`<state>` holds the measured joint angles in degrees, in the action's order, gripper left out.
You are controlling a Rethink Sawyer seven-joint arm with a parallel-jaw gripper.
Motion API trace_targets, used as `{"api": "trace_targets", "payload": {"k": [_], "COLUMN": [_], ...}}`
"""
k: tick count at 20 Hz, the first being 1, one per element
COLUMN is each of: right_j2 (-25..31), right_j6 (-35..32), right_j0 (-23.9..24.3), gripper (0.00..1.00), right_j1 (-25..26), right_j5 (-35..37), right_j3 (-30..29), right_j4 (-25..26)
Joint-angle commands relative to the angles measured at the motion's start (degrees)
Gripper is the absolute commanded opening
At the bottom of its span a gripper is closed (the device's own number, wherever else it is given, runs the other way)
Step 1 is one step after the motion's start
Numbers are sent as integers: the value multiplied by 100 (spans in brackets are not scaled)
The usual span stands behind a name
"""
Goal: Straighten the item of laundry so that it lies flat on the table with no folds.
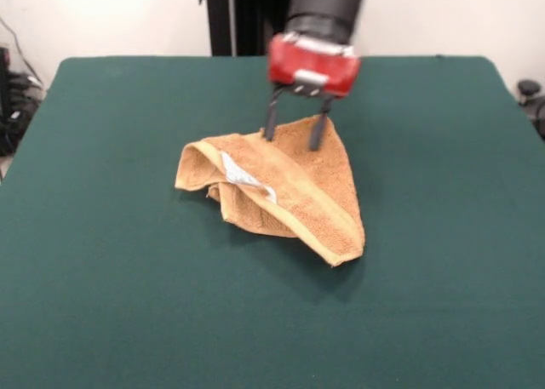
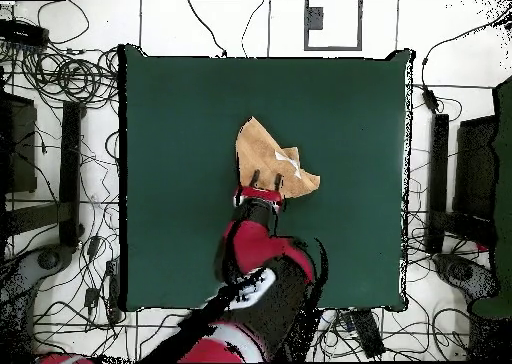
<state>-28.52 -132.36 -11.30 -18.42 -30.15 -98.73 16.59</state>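
Note:
The tan-orange towel [image 1: 294, 189] lies crumpled near the middle of the green table [image 1: 102, 261]. It is folded over on itself in a rough triangle, its border band runs down to the near right corner, and its white tag [image 1: 241, 174] faces up. My gripper [image 1: 295, 132] is open, with its two dark fingers spread wide. Their tips are raised over the towel's far edge, one on each side of its far corner. In the overhead view the towel [image 2: 265, 150] lies just above the gripper [image 2: 268, 182], with the tag [image 2: 288, 163] on its right part.
The table [image 2: 180, 130] is far wider than the towel, with green felt on all sides of it. Cables and equipment lie on the floor around the table [image 2: 60, 80]. My red and black arm [image 2: 255, 250] reaches in from the table's far edge.

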Motion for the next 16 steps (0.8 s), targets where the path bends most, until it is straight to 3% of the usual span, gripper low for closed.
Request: {"api": "trace_targets", "payload": {"k": [1,2,4,16], "right_j2": [3453,4115,4671,5008], "right_j6": [-1266,-1209,-949,-439], "right_j0": [2087,2633,3121,3481], "gripper": [100,100,100,100], "right_j1": [-374,-356,-274,-75], "right_j5": [1354,1771,2158,2291], "right_j3": [67,-63,-177,-300], "right_j4": [1878,2105,2161,1846]}}
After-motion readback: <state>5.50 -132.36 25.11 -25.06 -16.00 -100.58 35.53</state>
